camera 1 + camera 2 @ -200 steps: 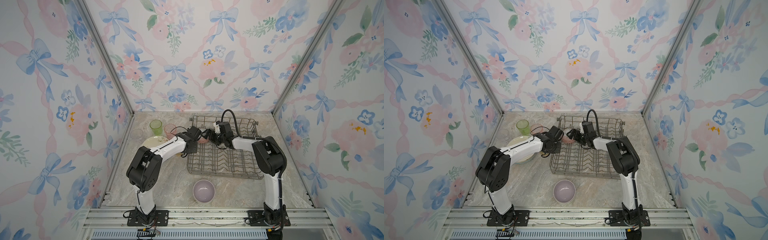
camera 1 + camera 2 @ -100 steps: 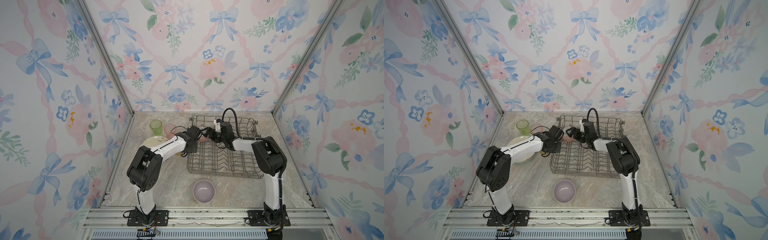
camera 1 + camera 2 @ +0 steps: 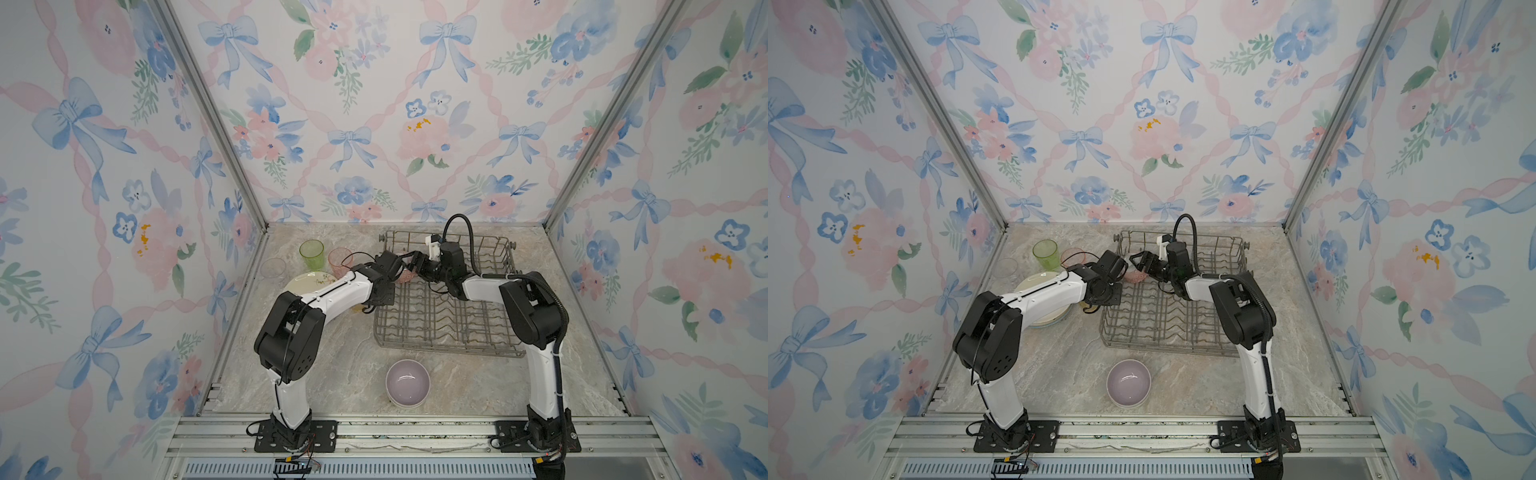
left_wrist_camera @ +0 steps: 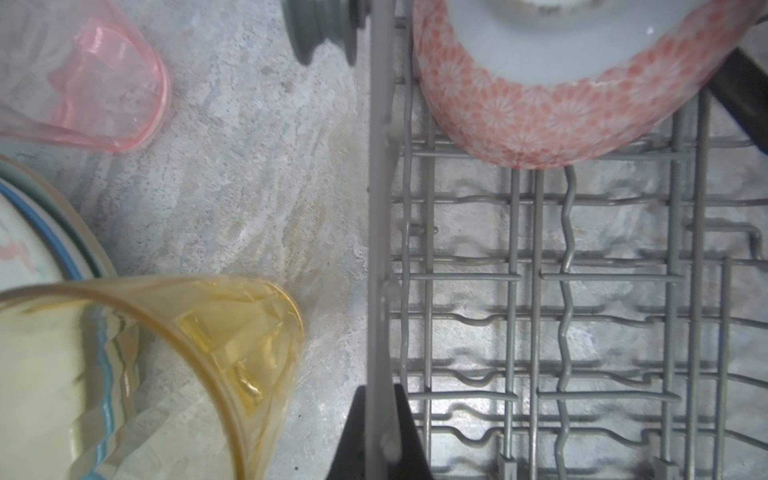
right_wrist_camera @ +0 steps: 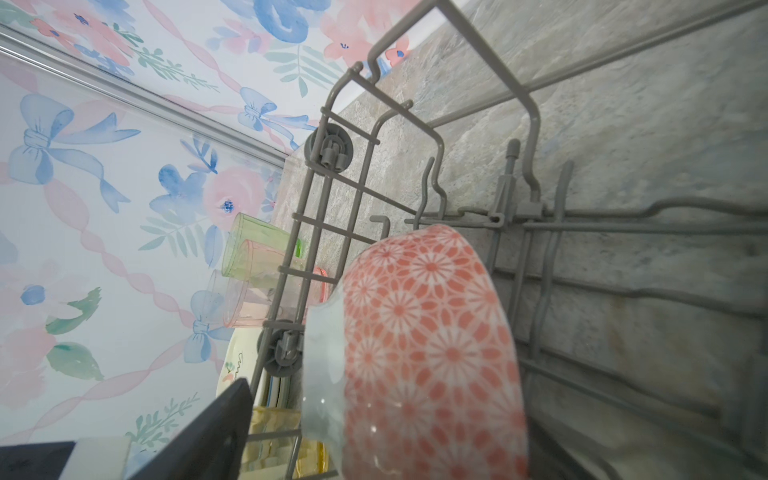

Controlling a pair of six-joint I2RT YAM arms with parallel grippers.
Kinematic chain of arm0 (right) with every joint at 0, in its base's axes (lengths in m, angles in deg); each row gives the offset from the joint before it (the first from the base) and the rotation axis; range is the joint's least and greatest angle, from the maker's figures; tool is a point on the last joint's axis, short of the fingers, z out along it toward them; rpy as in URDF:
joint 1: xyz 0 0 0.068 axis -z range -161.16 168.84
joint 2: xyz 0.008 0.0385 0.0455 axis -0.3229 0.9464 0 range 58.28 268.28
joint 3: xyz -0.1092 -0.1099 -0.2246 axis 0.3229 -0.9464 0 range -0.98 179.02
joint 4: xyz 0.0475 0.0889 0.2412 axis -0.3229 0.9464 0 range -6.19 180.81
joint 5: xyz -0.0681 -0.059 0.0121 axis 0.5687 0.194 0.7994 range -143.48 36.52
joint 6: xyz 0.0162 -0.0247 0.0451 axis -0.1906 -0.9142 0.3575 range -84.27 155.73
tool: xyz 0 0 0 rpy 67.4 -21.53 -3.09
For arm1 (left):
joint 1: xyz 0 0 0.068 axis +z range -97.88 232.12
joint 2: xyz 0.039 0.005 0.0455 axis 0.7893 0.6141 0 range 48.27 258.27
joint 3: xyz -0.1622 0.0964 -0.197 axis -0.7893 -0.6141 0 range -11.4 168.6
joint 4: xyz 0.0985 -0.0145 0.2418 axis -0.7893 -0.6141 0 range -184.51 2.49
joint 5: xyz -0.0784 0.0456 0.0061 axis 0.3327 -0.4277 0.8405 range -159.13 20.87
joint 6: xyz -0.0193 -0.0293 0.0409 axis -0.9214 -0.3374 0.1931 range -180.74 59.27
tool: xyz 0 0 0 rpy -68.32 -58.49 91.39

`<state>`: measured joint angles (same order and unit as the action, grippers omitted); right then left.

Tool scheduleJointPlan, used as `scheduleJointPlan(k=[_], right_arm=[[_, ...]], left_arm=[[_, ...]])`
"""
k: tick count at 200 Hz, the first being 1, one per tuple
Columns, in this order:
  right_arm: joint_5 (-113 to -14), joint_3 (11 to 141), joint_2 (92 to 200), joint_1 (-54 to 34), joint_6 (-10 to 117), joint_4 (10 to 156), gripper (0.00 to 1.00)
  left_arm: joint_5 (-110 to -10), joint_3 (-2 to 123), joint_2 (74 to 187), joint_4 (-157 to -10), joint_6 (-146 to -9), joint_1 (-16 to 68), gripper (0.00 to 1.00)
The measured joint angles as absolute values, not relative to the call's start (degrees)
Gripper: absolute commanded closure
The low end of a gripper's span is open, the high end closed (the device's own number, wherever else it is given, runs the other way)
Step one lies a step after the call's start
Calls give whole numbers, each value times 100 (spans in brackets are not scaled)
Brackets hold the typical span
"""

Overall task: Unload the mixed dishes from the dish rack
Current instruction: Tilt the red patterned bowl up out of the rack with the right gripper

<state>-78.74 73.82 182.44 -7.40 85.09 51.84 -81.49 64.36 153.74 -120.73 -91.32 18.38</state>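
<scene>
— What's in the dish rack (image 3: 444, 347)?

— The pink bowl (image 3: 405, 276). It stands on its edge among the tines in the rack's upper left corner, a little below the middle of both top views.

— And the right gripper (image 3: 1139, 266)?

— Its jaws are apart, one on either side of that bowl. In the right wrist view there's a gap between one finger (image 5: 216, 428) and the bowl's foot. The other side I can't make out.

— The left gripper (image 4: 380, 399)?

— Pinched together on the rack's left rim wire, close by the bowl.

— Where's everything else?

— Out on the table (image 3: 332, 345). The lilac bowl (image 3: 407, 382) sits upright at lower centre, below the rack. The green tumbler (image 3: 311, 254), pink tumbler (image 3: 340, 259) and a clear tumbler (image 3: 273, 268) stand left of the rack, towards the back wall. A stack of plates (image 3: 301, 282) lies just below them, partly under the left arm. A yellow tumbler (image 4: 187, 353) is beside the stack, next to the rack.
</scene>
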Motion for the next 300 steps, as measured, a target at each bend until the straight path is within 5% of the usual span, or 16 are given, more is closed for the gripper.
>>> scheduleJointPlan(k=[55, 94, 146, 228, 252, 300], right_arm=[[-7948, 7271, 18161, -744, 8527, 5025, 50], [-7970, 7271, 18161, -744, 8592, 5007, 56], [-8171, 7332, 18137, -781, 8750, 4664, 85], [-8224, 7562, 18119, -755, 8555, 5068, 100], [-8221, 7726, 18095, -755, 8341, 5453, 100], [-8224, 7798, 17962, -755, 8061, 5978, 100]], left_arm=[[-8116, 6439, 15379, -12046, -9135, 1838, 98], [-8111, 6439, 15379, -12046, -9132, 1842, 98], [-8066, 6439, 15390, -11994, -9132, 1842, 98], [-8046, 6450, 15405, -11950, -9089, 1842, 97], [-8059, 6450, 15405, -11941, -9071, 1842, 82], [-7991, 6450, 15405, -11933, -9058, 1836, 24]])
